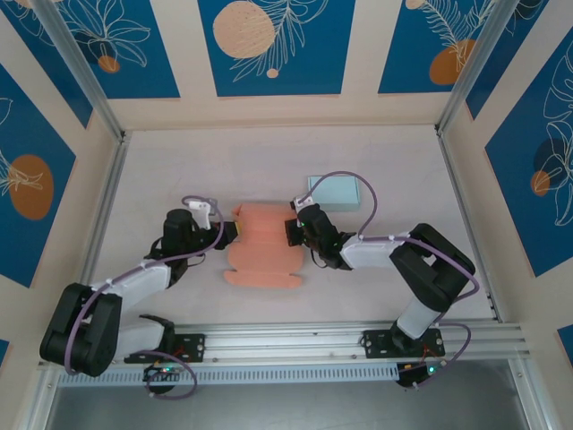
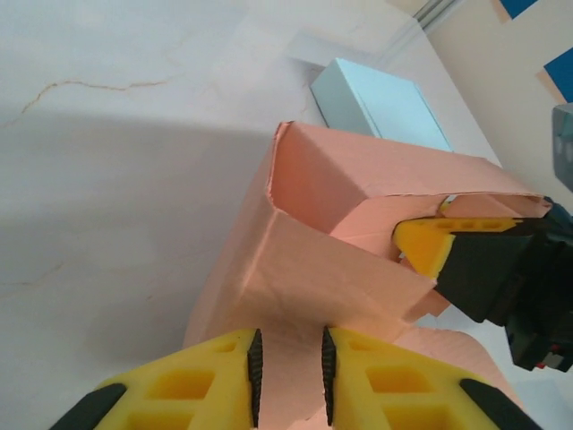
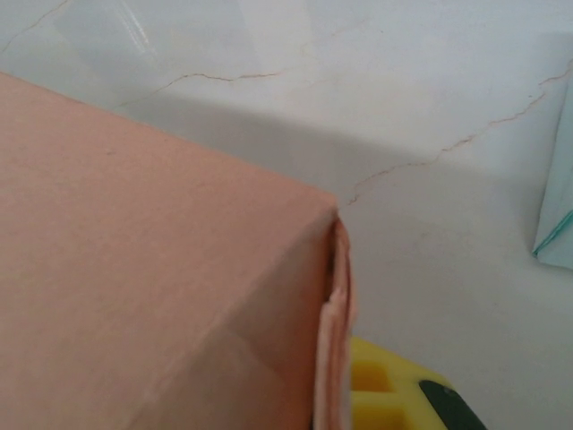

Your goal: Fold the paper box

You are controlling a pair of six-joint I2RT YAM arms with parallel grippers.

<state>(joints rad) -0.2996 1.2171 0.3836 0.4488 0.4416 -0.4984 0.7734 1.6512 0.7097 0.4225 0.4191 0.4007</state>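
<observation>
Left gripper [image 2: 289, 342]: nearest the left wrist lens. Its yellow fingers [image 2: 197, 381] with black pads stand a narrow slit apart, and pink card fills the slit. I cannot tell whether the pads press on it.
Paper box [image 2: 331, 224]: pink card, partly raised, just beyond the left fingers. It sits mid-table between the two grippers.
Box direction: the hollow opens upward. Seen from above, the raised part is at the far end and flat, rounded flaps spread toward the arm bases. It looks about as wide as it is deep, so I cannot name a long axis.
Right gripper [image 1: 293, 231]: at the box's right wall, clamped tight on it. One yellow finger [image 2: 428, 244] lies inside the hollow. In the right wrist view the doubled wall edge runs down beside that finger.
Light blue box [image 1: 333, 191]: flat and closed, beyond the paper box and to its right, apart from it.
Table [image 1: 179, 170]: pale, with thin, crack-like veins.
Back wall panels [image 1: 269, 36]: blue, with white leaf outlines and orange discs.
</observation>
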